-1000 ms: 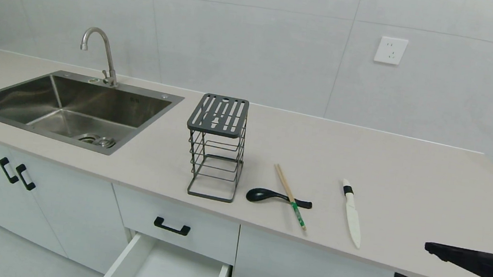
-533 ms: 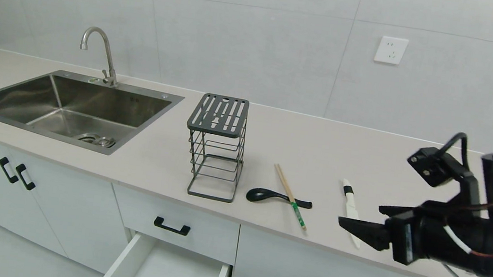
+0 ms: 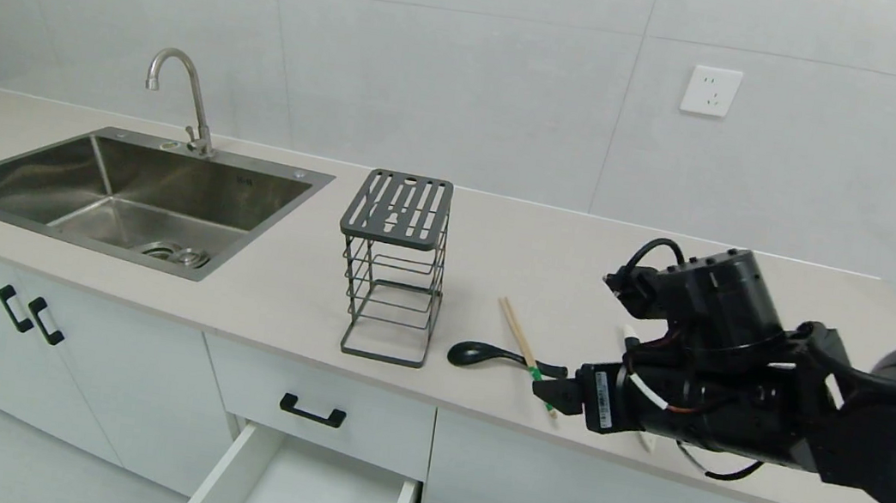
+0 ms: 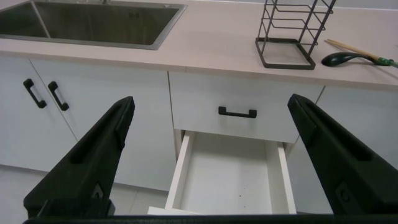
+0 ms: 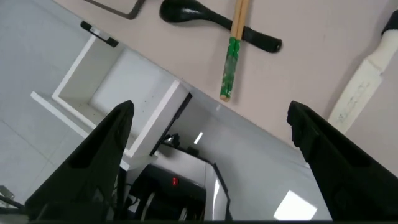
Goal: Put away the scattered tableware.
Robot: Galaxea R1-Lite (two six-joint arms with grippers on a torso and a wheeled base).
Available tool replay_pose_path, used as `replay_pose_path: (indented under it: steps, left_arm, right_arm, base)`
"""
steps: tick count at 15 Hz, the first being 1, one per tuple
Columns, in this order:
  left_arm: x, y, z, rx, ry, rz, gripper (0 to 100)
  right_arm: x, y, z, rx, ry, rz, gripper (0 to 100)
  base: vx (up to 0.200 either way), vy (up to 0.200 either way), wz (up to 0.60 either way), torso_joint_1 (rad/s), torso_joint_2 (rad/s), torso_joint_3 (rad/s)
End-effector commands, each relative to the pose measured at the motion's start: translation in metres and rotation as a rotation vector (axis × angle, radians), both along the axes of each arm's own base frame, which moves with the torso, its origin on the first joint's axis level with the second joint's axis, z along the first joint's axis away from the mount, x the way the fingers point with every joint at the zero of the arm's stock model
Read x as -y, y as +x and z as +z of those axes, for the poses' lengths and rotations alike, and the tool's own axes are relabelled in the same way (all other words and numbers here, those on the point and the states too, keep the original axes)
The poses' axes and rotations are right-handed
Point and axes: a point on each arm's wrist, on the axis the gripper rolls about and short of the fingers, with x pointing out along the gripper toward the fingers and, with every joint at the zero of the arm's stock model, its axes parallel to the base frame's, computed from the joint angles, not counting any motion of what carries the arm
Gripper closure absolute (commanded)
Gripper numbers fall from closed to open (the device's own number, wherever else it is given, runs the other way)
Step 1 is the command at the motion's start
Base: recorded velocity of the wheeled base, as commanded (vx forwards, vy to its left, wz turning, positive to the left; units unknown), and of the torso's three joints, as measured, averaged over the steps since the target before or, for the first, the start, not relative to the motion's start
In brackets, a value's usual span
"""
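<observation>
Head view is showing you the long beige countertop running along the grey tiled wall, with the stainless steel sink sitting sunk into it on the left. Under the counter, the white drawer is hanging open below the dark grey wire rack with the slotted top, which is standing upright on the counter between the sink and the tableware.

Your right gripper is hovering over the front edge of the counter, right by the green ends of the chopsticks. Its fingers are spread wide and gripping nothing. Your left gripper is held up above counter height, facing that open drawer, fingers also spread wide and holding nothing.

All the tableware is lying loose on the counter to the right of the rack. The white knife with the black band is lying farthest right, mostly tucked behind your right arm in the head view. The pair of wooden chopsticks with green ends is lying across the handle of the black spoon, which is resting just beside the rack's base.
</observation>
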Motion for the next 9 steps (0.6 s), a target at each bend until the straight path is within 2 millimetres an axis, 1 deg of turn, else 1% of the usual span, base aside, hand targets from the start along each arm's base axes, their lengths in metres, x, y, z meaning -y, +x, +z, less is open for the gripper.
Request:
replay_pose_path:
  steps: [1, 3, 5, 8, 9]
  left_arm:
    - [0.000, 0.000, 0.000, -0.002, -0.001, 0.000, 0]
    - [0.000, 0.000, 0.000, -0.002, -0.001, -0.001, 0]
    - [0.000, 0.000, 0.000, -0.002, -0.001, 0.000, 0]
    - [0.000, 0.000, 0.000, -0.002, -0.001, 0.000, 0]
    - [0.000, 0.000, 0.000, -0.002, -0.001, 0.000, 0]
  right_arm:
    - [-0.016, 0.015, -0.021, -0.081, -0.048, -0.047, 0]
    - [-0.023, 0.025, -0.031, -0.098, -0.090, -0.097, 0]
    - [-0.030, 0.031, -0.039, -0.106, -0.102, -0.096, 0]
    - [-0.037, 0.040, -0.056, -0.134, -0.126, -0.097, 0]
    - [-0.040, 0.046, -0.063, -0.143, -0.133, -0.100, 0]
  base:
    - [0.000, 0.000, 0.00, 0.000, 0.00, 0.000]
    - [0.000, 0.000, 0.00, 0.000, 0.00, 0.000]
    - [0.000, 0.000, 0.00, 0.000, 0.00, 0.000]
    - [0.000, 0.000, 0.00, 0.000, 0.00, 0.000]
    - [0.000, 0.000, 0.00, 0.000, 0.00, 0.000]
